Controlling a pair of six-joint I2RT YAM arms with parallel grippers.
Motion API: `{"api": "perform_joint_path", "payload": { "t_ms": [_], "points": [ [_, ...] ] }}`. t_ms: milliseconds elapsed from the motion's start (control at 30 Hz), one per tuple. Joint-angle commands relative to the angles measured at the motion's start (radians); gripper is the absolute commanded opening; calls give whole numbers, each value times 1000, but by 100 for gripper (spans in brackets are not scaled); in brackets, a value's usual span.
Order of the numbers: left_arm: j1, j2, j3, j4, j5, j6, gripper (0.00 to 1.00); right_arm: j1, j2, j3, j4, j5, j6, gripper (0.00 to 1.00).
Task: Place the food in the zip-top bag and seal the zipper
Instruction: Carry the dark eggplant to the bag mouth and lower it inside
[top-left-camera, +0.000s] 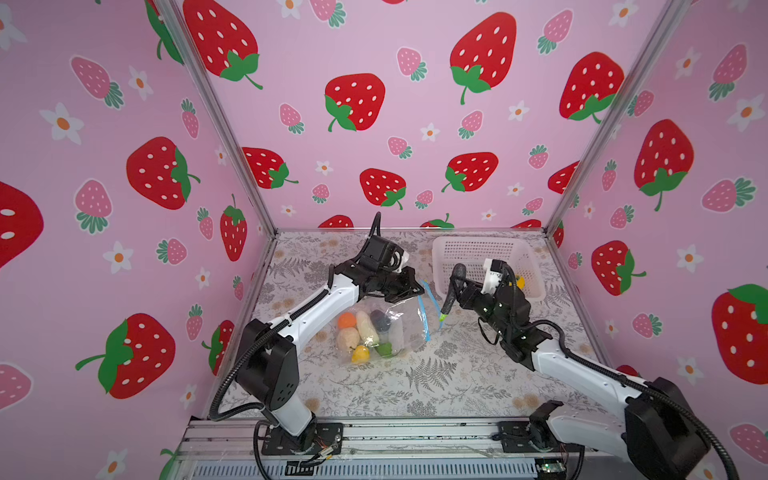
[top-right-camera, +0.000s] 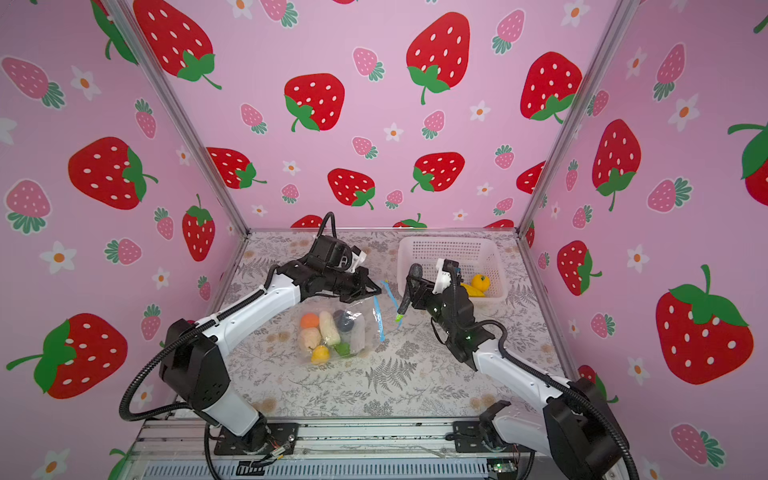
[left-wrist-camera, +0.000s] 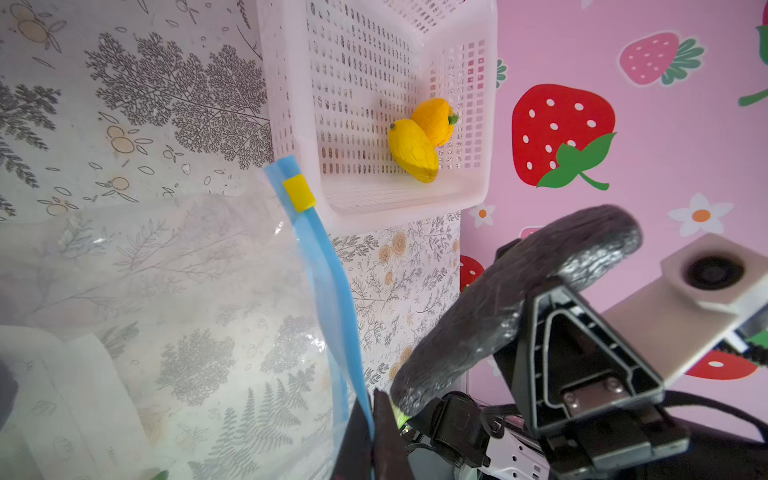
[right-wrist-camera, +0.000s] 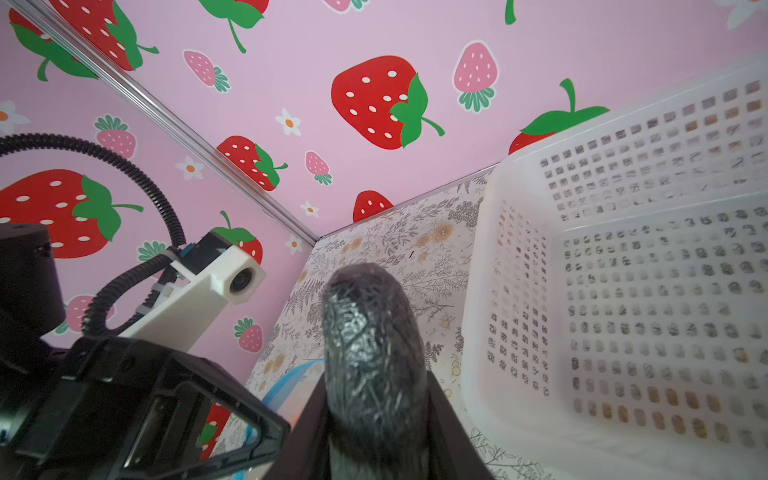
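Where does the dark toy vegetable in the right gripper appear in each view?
Top view: dark toy vegetable, centre-right, left of white basket.
Top view: same spot.
Left wrist: foreground, near blue zipper.
Right wrist: close up, beside basket.
Shared landmark: white basket.

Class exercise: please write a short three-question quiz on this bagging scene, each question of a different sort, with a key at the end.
1. True or false: the right gripper is empty.
2. How many toy foods lie in the white basket? A) none B) two C) five
3. Fill in: the left gripper is shut on the zip-top bag's light-blue ____.
Key: 1 false, it holds a dark vegetable; 2 B; 3 zipper.
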Motion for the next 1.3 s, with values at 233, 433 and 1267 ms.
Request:
{"api": "perform_joint_path", "payload": {
  "t_ms": [233,433,1267],
  "points": [
    [-1,-39,-4,35,-12,-20,0,76,94,-20,203,50,49,21],
    [-4,-45,-6,36,-13,-18,0,109,131,-3,191,5,46,22],
    [-15,-87,-65,113,-30,-42,0,122,189,4,40,-199,-4,24]
  ]
}}
